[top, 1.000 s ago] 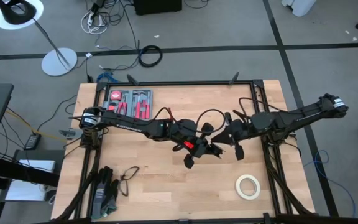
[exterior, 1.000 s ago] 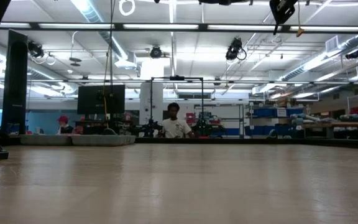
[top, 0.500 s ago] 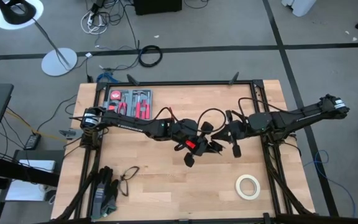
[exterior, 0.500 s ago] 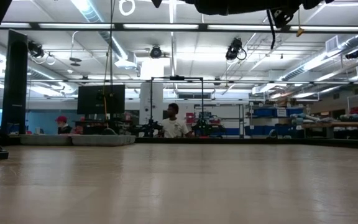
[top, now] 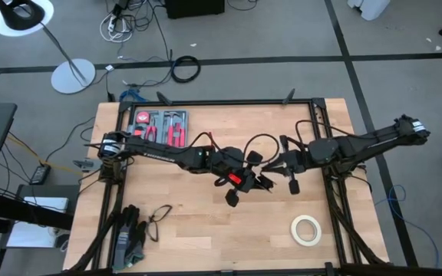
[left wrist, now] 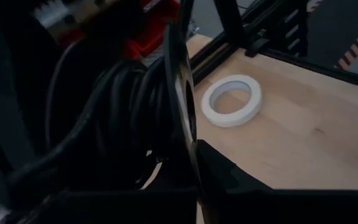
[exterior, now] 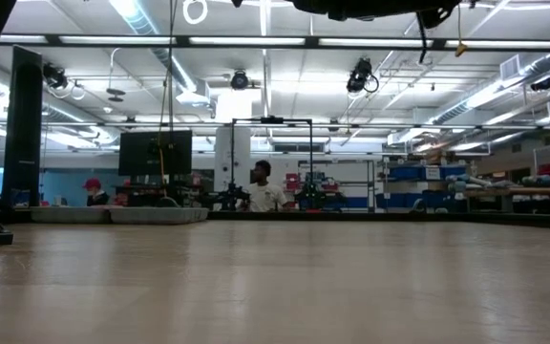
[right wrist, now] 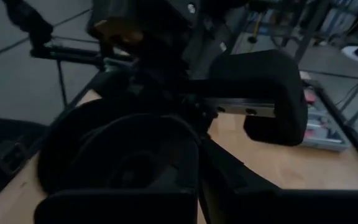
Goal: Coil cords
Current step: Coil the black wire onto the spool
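The thin black cord shows as a loop arching between my two grippers above the middle of the table. Several turns of it are bundled in a coil in the left wrist view and show as a dark round mass in the right wrist view. My left gripper is shut on the coil, high above the table. My right gripper stands right beside it, on the table's right side, shut on the cord. In the low view only the arms' undersides show at the top. My left gripper holds the bundled turns of the cord between its fingers, several strands together. The coil is lifted clear of the table. The gripper's own body hides the exact place of contact. My right gripper meets the cord at the coil's right side. The dark coil and the fingers hide the place of contact. The cord there is clear of the table, and the slack loop rises from between the two grippers.
A cream-white tape roll lies flat near the front right and also shows in the left wrist view. A red-and-black tool tray sits at the far left. Gloves and glasses lie at the front left. People sit in the room beyond.
My right gripper has shifted slightly toward the table's back and turned a little. In the low view the cord's hanging end has risen almost out of the picture's top. The loop between the grippers has kept its shape.
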You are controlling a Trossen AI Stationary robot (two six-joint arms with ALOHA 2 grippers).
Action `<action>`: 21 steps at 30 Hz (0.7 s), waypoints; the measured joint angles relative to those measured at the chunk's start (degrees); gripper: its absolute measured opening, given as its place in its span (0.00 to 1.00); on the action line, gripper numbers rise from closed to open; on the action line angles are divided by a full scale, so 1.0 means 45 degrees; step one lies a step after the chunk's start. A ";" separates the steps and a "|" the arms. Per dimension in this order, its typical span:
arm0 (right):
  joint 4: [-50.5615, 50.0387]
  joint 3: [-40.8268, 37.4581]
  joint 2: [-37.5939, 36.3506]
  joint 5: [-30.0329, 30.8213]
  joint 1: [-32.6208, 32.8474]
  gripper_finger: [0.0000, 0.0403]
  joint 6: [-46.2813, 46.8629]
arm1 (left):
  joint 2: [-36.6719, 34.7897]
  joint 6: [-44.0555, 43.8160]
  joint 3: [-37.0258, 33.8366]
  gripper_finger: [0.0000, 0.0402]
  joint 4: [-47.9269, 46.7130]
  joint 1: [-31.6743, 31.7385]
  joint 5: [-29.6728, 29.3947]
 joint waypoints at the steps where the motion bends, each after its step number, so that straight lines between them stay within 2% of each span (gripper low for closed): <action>1: -0.0179 0.0116 0.0000 0.0013 0.0158 0.02 0.0127 | -0.0023 0.0007 -0.0004 0.00 -0.0074 -0.0014 -0.0037; 5: -0.0500 0.0521 -0.0015 0.1001 0.0800 0.02 0.0447 | -0.0351 0.0023 -0.0005 0.00 -0.0201 0.0024 -0.0310; 10: -0.0669 0.0659 -0.0040 0.2012 0.1292 0.01 0.0375 | -0.0847 -0.0235 -0.0027 0.00 -0.1493 0.0116 -0.0420; 21: -0.0898 0.0654 -0.0052 0.1988 0.1324 0.01 0.0783 | -0.0891 -0.0583 -0.0034 0.00 -0.2214 -0.0042 -0.0846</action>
